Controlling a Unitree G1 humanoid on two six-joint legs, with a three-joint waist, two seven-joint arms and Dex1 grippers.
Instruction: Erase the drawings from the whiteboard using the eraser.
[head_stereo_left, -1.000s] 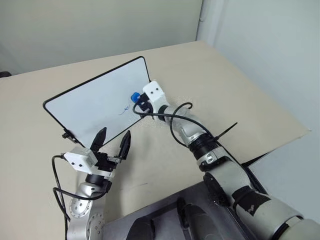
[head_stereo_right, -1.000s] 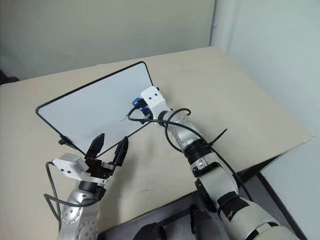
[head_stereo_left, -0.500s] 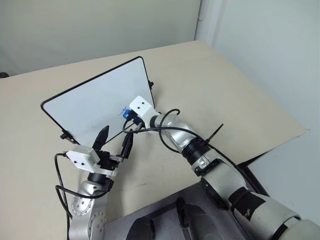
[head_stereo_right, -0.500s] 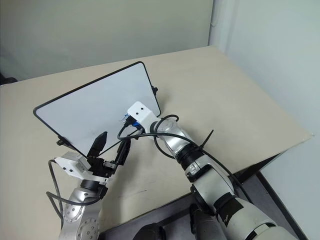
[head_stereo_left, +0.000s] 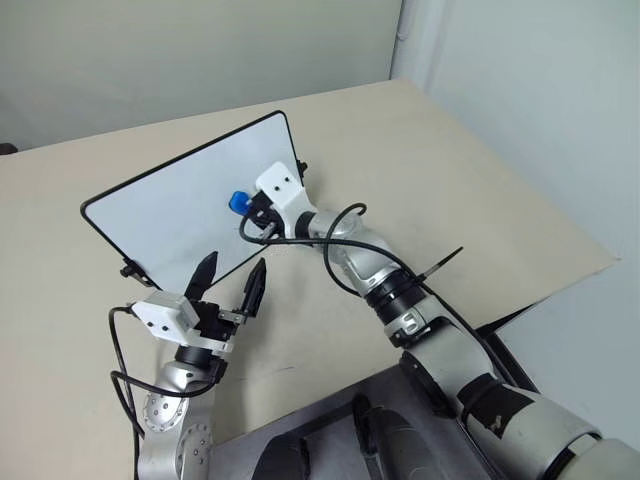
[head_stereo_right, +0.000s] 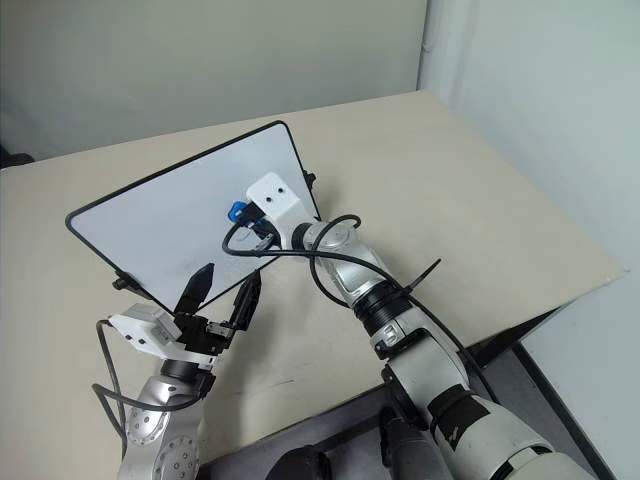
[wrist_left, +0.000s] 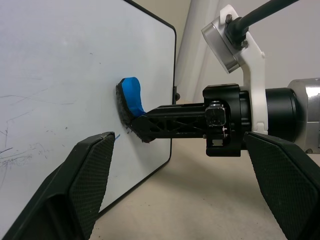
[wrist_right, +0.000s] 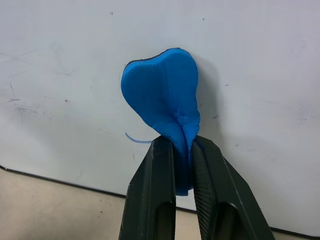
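Left tool (head_stereo_left: 229, 285): nearest item, fingers spread wide, empty, held just short of the whiteboard's near edge, judged idle and out of the way.

Right tool (wrist_right: 181, 150): fingers pinched tight on the eraser (wrist_right: 163, 102), pressing its dark face flat to the board for wiping.

Drawings (wrist_right: 137, 139): one faint blue stroke showed beside the eraser.

Whiteboard (head_stereo_left: 170, 205): propped tilted on feet, mid-desk (head_stereo_left: 450, 190), toward the far left corner.
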